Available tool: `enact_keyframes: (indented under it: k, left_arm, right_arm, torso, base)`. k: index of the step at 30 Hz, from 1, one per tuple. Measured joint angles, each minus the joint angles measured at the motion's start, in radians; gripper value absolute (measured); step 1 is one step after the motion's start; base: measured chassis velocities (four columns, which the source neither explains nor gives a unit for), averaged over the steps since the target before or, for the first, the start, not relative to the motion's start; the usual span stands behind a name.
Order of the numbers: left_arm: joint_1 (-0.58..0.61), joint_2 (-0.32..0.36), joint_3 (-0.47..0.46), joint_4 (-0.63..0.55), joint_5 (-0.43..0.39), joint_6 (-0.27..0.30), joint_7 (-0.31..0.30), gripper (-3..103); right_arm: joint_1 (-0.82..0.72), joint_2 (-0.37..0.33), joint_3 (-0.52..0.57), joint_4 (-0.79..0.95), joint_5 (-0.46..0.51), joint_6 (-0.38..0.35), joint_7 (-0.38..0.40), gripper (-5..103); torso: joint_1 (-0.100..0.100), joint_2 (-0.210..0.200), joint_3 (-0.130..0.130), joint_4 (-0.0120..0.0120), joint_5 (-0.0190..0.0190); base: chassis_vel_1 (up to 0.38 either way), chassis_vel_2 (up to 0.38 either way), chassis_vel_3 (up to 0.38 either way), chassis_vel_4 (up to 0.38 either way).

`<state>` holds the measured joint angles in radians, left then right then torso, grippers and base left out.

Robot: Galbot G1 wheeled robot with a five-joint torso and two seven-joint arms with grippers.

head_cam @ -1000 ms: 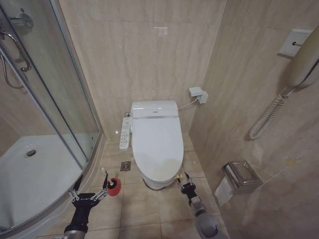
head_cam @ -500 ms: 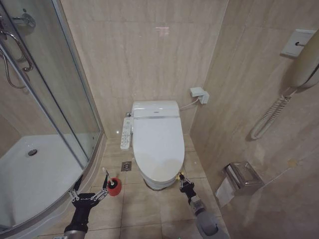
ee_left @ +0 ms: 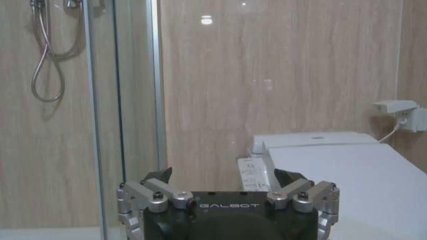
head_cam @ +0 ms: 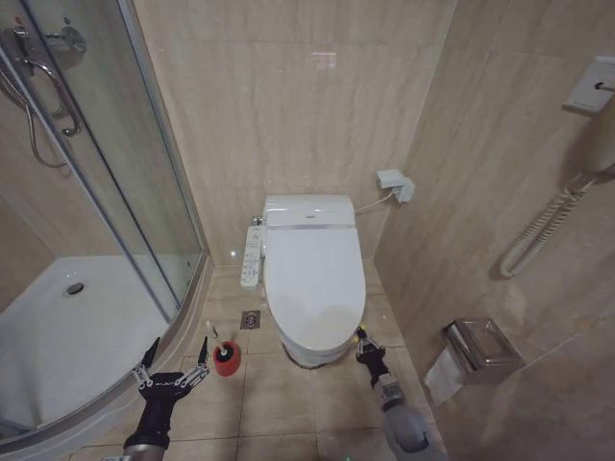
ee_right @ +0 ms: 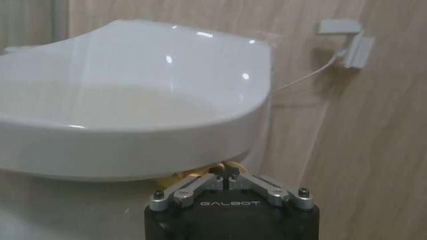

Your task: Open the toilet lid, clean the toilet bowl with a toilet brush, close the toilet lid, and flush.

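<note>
Lid [head_cam: 314, 283] lies shut, so the right tool [head_cam: 365, 346], fingers pinched together on a yellow loop, sits under its front rim, while the left tool [head_cam: 171, 376] waits spread and empty.

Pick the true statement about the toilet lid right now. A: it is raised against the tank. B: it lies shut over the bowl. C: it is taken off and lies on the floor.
B: the toilet lid lies flat and shut, while the right gripper sits at its front rim with fingers together.
</note>
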<state>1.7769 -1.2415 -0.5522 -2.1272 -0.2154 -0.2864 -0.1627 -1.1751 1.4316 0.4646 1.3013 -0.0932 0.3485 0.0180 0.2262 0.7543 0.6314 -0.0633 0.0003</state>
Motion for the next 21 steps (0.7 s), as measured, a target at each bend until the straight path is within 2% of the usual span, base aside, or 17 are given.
enact_keyframes:
  k: [21]
  left_arm:
    - [0.0, 0.0, 0.0, 0.0, 0.0, 0.0, 0.0, 100]
  right_arm:
    - [-0.02, 0.0, 0.051, 0.188, -0.013, -0.063, 0.158, 0]
  torso:
    - [0.0, 0.0, 0.0, -0.0005, -0.0004]
  base:
    - [0.0, 0.0, 0.0, 0.0]
